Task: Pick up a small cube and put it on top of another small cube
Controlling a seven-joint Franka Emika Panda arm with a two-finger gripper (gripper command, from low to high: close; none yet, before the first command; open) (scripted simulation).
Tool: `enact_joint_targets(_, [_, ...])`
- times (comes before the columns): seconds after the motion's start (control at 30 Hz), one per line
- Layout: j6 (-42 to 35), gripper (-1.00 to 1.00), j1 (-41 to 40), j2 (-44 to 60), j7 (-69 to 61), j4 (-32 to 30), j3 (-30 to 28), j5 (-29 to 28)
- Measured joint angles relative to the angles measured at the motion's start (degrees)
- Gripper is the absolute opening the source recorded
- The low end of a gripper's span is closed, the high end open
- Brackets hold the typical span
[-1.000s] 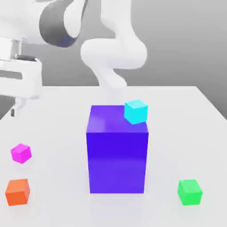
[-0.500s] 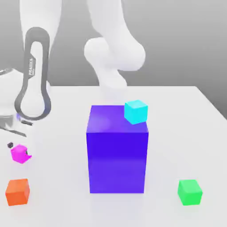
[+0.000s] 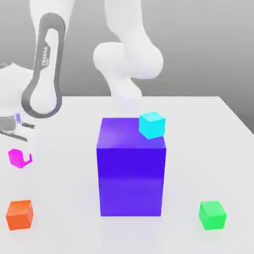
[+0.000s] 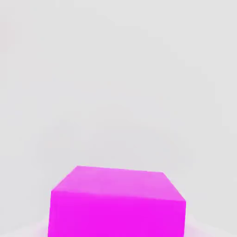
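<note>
Magenta cube point(image 3: 19, 158) sits at the big purple block's point(image 3: 131, 173) 9 o'clock, with the gripper point(image 3: 21, 158) clenched on it.

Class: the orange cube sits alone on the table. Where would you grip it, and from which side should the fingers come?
Grip the orange cube across two opposite flat side faces, coming straight down from above. It sits flat and upright with open table around it.
</note>
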Motion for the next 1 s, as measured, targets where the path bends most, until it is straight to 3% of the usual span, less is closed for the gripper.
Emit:
enact_joint_targets(0.5, [-7.0,-1.00,30.7,-1.5,36.2,6.2,21.1,-6.7])
enact_joint_targets(0.7, [-10.1,-1.00,46.5,-2.9,49.7,8.3,29.7,-9.5])
enact_joint_targets(0.87, [-3.7,-1.00,49.5,4.5,53.5,9.4,29.6,-12.3])
enact_joint_targets(0.9, [-2.2,1.00,49.7,6.2,53.8,9.4,29.4,-12.7])
enact_joint_targets(1.0, [-2.2,1.00,49.7,6.2,53.8,9.4,29.4,-12.7])
